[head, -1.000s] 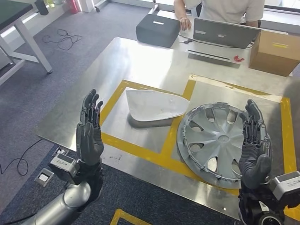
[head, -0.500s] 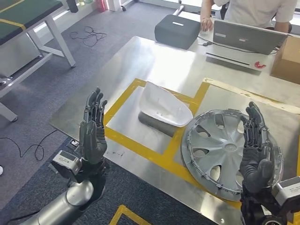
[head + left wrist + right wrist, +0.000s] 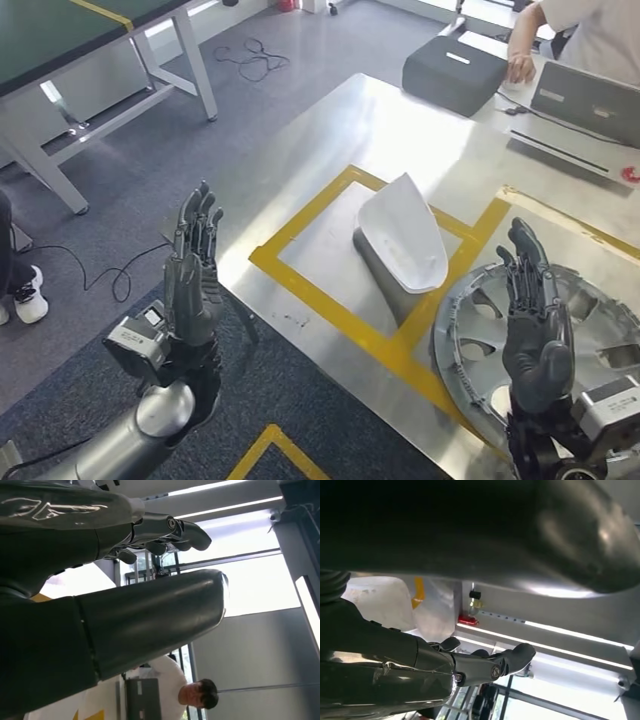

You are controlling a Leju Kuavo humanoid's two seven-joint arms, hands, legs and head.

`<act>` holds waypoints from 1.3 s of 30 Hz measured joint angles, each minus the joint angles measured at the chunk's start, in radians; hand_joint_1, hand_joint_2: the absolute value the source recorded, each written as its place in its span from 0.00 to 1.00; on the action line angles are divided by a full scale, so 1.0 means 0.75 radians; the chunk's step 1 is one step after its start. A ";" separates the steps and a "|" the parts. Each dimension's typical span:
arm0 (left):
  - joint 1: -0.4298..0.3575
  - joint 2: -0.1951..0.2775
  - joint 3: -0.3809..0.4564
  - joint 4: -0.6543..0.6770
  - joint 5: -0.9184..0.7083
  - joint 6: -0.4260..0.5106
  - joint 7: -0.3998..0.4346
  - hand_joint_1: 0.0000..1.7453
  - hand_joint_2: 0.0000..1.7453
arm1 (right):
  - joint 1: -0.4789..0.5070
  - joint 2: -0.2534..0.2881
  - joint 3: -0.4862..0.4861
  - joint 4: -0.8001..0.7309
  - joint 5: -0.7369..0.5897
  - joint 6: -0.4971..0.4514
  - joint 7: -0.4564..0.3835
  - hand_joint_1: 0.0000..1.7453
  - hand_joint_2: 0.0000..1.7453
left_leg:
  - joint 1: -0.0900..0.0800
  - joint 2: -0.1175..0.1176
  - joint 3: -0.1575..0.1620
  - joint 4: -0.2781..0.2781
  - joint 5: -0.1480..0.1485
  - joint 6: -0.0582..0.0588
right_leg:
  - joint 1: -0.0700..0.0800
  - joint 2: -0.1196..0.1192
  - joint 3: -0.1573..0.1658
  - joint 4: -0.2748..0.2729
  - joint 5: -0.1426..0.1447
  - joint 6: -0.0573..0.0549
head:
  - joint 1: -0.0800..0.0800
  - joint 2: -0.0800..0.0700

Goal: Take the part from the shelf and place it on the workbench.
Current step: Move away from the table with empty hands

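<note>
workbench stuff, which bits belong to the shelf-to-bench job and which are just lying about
Job:
workbench
white part
hubcap
left robot hand, empty
right robot hand, empty

Lying about:
black case
laptop
floor cables
green table

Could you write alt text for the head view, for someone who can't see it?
Two dark robot hands, the left hand and the right hand, are raised with fingers apart, holding nothing, at a metal workbench. On it lie a white part inside a yellow-taped square and a silver wheel cover.
</note>
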State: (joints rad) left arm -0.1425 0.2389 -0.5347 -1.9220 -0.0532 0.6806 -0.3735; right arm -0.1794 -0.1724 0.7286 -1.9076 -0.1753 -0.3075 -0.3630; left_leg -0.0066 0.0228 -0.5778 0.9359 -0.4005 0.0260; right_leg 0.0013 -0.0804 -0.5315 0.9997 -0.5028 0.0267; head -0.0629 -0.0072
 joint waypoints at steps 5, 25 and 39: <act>-0.001 -0.001 -0.007 0.000 0.000 0.000 0.001 0.00 0.00 | 0.013 0.000 -0.005 -0.003 0.000 0.000 0.000 0.00 0.00 | 0.005 -0.085 0.009 -0.002 0.000 0.008 | -0.008 0.103 -0.179 0.356 -0.127 0.016 | 0.017 0.000; 0.012 -0.002 -0.011 0.000 -0.015 -0.009 0.006 0.00 0.00 | 0.021 -0.001 -0.021 -0.015 -0.009 0.044 -0.011 0.00 0.00 | 0.008 0.024 -0.092 0.137 -0.011 -0.054 | -0.010 -0.003 0.035 -0.073 0.048 -0.034 | -0.011 0.000; 0.021 -0.001 -0.011 -0.006 -0.026 -0.008 0.009 0.00 0.00 | 0.021 -0.001 -0.039 -0.016 -0.023 0.075 -0.021 0.00 0.00 | 0.002 -0.143 -0.006 0.005 0.011 0.002 | -0.014 0.129 -0.108 0.190 -0.020 0.006 | 0.019 0.000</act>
State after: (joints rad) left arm -0.1271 0.2379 -0.5432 -1.9267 -0.0729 0.6744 -0.3666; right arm -0.1637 -0.1728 0.6990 -1.9196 -0.1926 -0.2516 -0.3787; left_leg -0.0052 -0.0845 -0.5823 0.9398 -0.3926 0.0275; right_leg -0.0091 0.0162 -0.6122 1.1419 -0.5178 0.0313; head -0.0490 -0.0072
